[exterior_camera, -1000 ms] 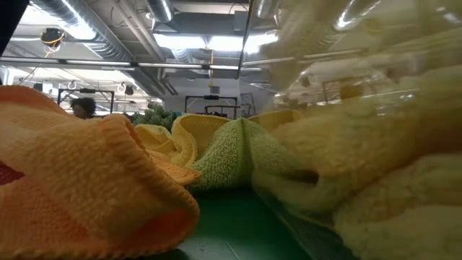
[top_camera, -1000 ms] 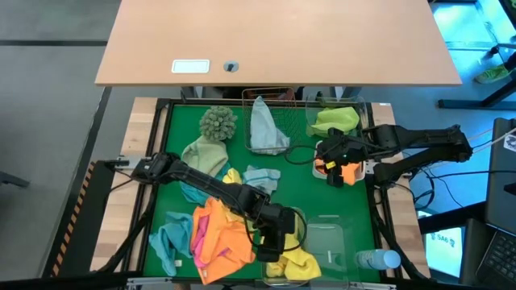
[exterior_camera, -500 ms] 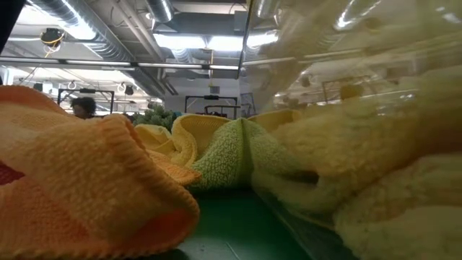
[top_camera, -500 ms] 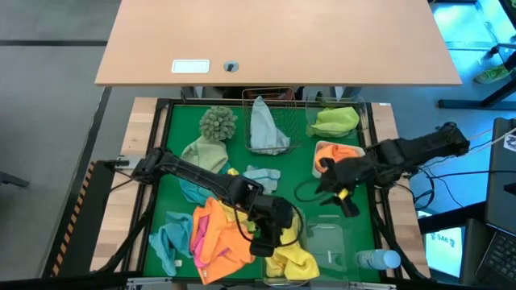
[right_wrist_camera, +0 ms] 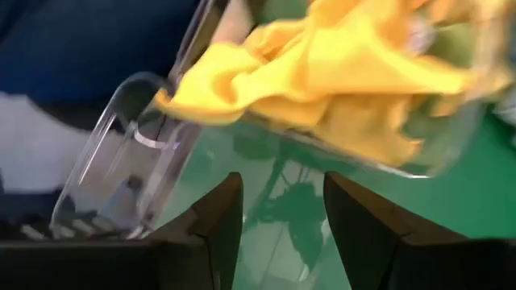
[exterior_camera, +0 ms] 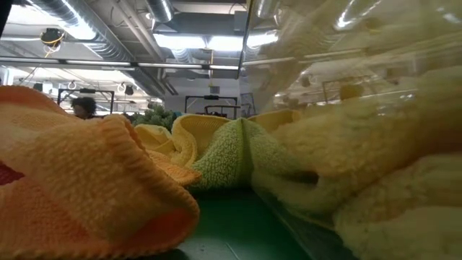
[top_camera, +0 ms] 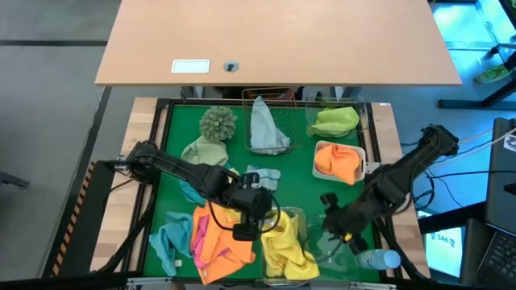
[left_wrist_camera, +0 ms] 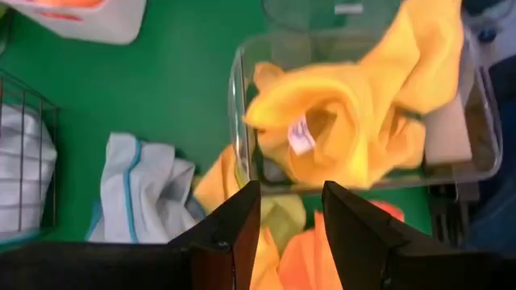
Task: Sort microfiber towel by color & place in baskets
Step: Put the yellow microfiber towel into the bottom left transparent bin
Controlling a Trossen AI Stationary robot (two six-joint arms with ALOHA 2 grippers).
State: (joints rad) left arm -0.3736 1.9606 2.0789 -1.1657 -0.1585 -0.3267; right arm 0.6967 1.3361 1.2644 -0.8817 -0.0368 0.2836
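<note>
Left hand [top_camera: 244,231] poised at the near middle of the green-topped bench [top_camera: 298,173], fingers parted and holding nothing, just beside the clear plastic tub [left_wrist_camera: 242,121] with the crumpled yellow microfiber towel [top_camera: 288,246] heaped in it. Small white tag [left_wrist_camera: 301,135] sewn to that yellow towel, print too small to read. Right hand [top_camera: 332,228] lowered over the second clear plastic tub [right_wrist_camera: 121,161] next to it, fingers [right_wrist_camera: 214,217] spread apart and empty.

Orange microfiber towel [top_camera: 337,159] lying in the white rectangular tray [top_camera: 316,165] on the right; lime green microfiber towel [top_camera: 334,121] in the tray behind it. Pale grey-blue microfiber towel [top_camera: 265,129] draped in the copper wire mesh basket [top_camera: 284,109] at the far middle. Loose on the bench: a heap of orange and pink cloths [top_camera: 216,238] at the left, a teal blue cloth [top_camera: 169,238] beside it, a white cloth with blue edging [left_wrist_camera: 137,201] toward the middle. Round shaggy sage-green ball [top_camera: 218,122] at the far left. Clear bottle with blue cap [top_camera: 377,259] at the near right corner. White label [top_camera: 190,67] on the tan tabletop beyond, wording illegible.
</note>
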